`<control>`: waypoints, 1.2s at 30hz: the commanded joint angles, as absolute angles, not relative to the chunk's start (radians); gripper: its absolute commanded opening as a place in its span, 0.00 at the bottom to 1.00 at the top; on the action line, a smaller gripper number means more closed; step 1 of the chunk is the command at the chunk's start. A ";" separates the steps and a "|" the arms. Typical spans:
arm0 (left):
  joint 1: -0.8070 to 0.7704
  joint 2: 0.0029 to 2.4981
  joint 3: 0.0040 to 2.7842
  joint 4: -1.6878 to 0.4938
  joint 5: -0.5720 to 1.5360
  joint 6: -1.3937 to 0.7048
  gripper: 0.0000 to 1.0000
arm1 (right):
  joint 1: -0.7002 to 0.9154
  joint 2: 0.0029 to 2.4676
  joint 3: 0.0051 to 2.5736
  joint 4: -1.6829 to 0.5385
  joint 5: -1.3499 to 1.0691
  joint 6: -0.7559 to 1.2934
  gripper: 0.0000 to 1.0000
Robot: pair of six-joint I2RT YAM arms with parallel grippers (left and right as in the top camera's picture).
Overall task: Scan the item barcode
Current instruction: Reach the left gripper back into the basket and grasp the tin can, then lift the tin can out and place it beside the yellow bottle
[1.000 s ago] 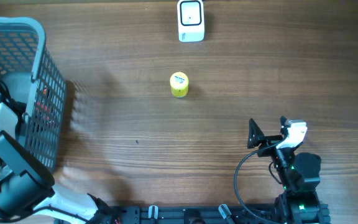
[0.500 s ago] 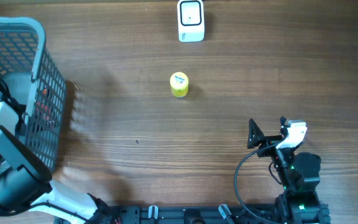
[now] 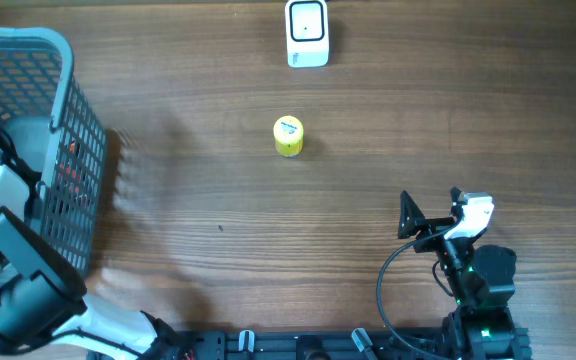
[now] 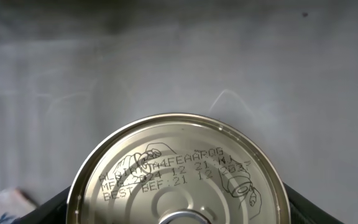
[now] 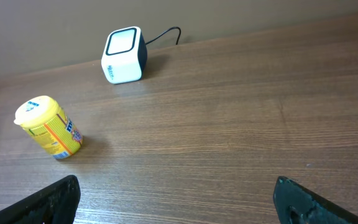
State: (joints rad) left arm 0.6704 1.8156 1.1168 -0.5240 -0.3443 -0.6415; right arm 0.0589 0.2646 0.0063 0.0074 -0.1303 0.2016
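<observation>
A tin can with a silver lid (image 4: 178,174), stamped with date print, fills the left wrist view. My left gripper (image 4: 178,214) is shut on it, a black finger (image 4: 53,208) against each side of the can's rim. In the overhead view that gripper is hidden under the left arm (image 3: 8,270), which reaches into the grey basket (image 3: 68,90). The white barcode scanner (image 3: 307,33) (image 5: 123,55) stands at the far middle of the table. My right gripper (image 3: 431,208) (image 5: 176,202) rests open near the front right, holding nothing.
A small yellow tub (image 3: 288,136) (image 5: 47,127) stands on the wooden table between the scanner and the front edge. The basket's mesh wall rises at the left edge. The scanner's cable (image 5: 163,34) runs off behind it.
The left gripper has closed on the can at the basket. The right arm, the yellow tub and the scanner have not moved.
</observation>
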 commanded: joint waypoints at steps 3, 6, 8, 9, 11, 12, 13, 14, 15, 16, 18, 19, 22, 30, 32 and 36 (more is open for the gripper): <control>0.679 1.625 1.115 -0.519 -0.332 -0.637 0.64 | 0.055 0.265 0.005 0.010 -0.128 0.209 1.00; 0.679 1.530 1.115 -0.519 -0.287 -0.637 0.64 | 0.055 0.265 0.006 0.012 -0.128 0.209 1.00; 0.678 1.480 1.115 -0.513 -0.240 -0.637 0.64 | 0.055 0.265 0.006 0.014 -0.128 0.209 1.00; 0.679 1.462 1.115 -0.511 -0.223 -0.637 0.64 | 0.055 0.265 0.006 0.014 -0.128 0.210 1.00; 0.678 1.404 1.115 -0.498 -0.166 -0.637 0.66 | 0.055 0.265 0.005 0.014 -0.128 0.209 1.00; 0.678 1.382 1.115 -0.488 -0.134 -0.637 0.67 | 0.055 0.265 0.005 0.014 -0.128 0.209 1.00; 0.678 1.351 1.115 -0.478 -0.100 -0.637 0.67 | 0.055 0.265 0.005 0.014 -0.128 0.209 1.00; 0.678 1.324 1.115 -0.465 -0.061 -0.637 0.67 | 0.055 0.265 0.005 0.015 -0.128 0.209 1.00; 0.678 1.301 1.115 -0.453 -0.023 -0.637 0.67 | 0.055 0.265 0.006 0.015 -0.128 0.209 1.00; 0.678 1.280 1.115 -0.440 0.010 -0.637 0.67 | 0.055 0.265 0.006 0.015 -0.128 0.209 1.00; 0.678 1.225 1.115 -0.398 0.113 -0.638 0.66 | 0.055 0.265 0.006 0.014 -0.128 0.209 1.00; 0.678 1.204 1.115 -0.375 0.164 -0.639 0.67 | 0.055 0.265 0.006 0.014 -0.128 0.209 1.00; 0.678 1.151 1.115 -0.315 0.311 -0.684 0.67 | 0.055 0.265 0.006 0.014 -0.128 0.209 1.00; 0.575 1.086 1.115 -0.126 0.550 -0.797 0.66 | 0.055 0.265 0.006 0.014 -0.128 0.209 1.00; 0.489 1.089 1.114 -0.115 0.537 -0.797 0.66 | 0.055 0.265 0.006 0.014 -0.128 0.209 1.00; 0.324 1.113 1.114 -0.115 0.459 -0.785 0.63 | 0.055 0.265 0.006 0.015 -0.128 0.209 1.00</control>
State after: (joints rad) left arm 0.4309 1.1019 1.1095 -0.1272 0.4881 -0.7773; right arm 0.0589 0.2646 0.0063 0.0078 -0.1303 0.2016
